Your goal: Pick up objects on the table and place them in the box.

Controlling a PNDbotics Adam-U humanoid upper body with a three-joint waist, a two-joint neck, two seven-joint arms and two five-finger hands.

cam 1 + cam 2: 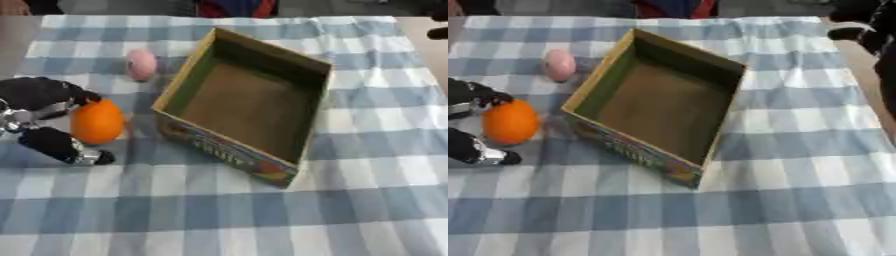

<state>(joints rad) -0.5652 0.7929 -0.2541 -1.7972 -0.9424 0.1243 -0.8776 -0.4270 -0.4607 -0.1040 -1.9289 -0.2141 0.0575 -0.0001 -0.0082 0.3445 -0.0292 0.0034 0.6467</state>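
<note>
At the frame's left edge, our left hand holds its open fingers either side of an orange ball just left of the open box at centre. A pink object lies upper left. Our right hand shows upper right; we cannot tell its fingers' state.

blue-and-white checked tablecloth, wooden tabletop

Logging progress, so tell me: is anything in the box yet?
No, the box shows only its bare brown floor; the orange and pink object remain outside it.
</note>
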